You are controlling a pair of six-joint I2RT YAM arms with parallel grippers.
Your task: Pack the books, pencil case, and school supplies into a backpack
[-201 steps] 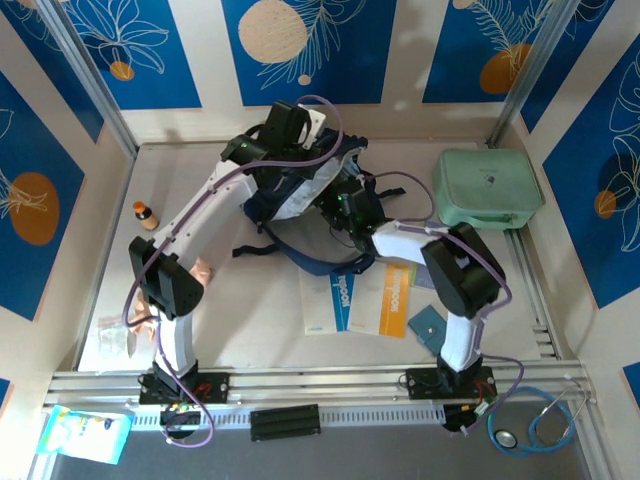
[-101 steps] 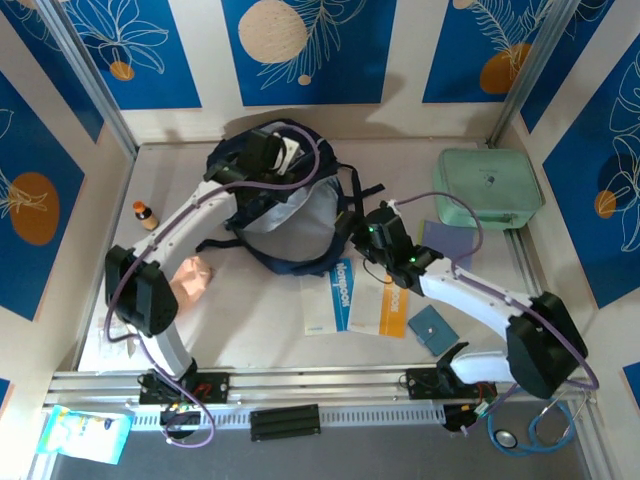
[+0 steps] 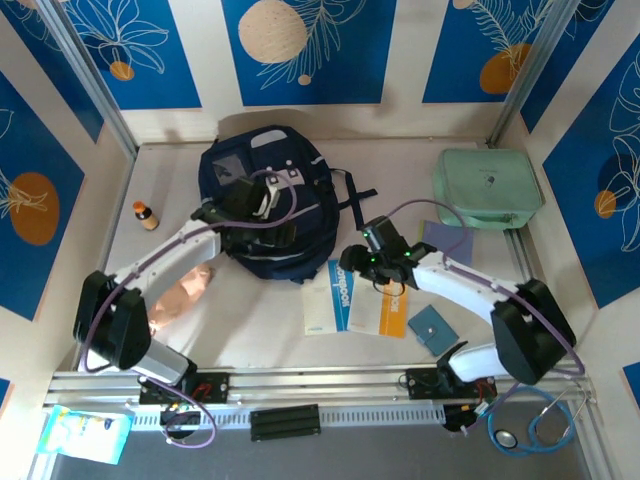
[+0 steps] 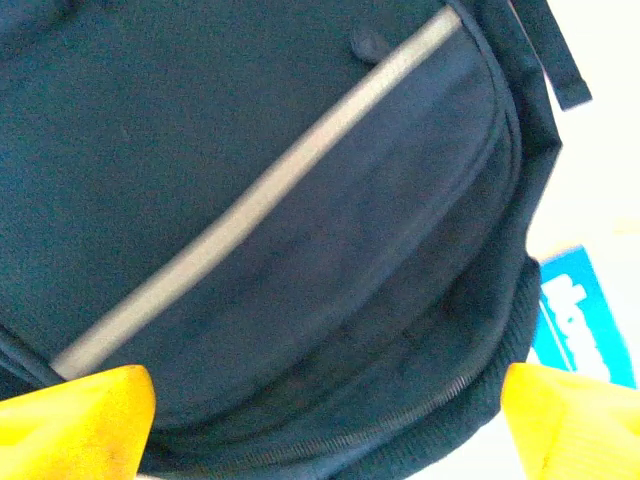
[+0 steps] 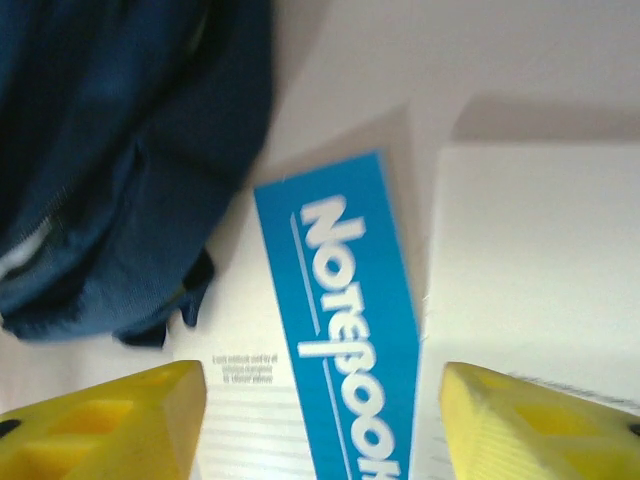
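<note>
Over backpack, left end effector spread, empty; right end effector spread above blue-band book.

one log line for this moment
left hand: open over backpack | right hand: open over blue-band notebook | orange-band notebook on table

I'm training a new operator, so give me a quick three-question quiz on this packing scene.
1. True or false: the left pincer grips the backpack.
2. What lies under the right pincer? A the blue-band book; B a stapler; C a mug.
3. In the top view, what small thing stands left of the backpack?

Key: 1 false, its jaws stand open above it; 2 A; 3 the bottle.
</note>
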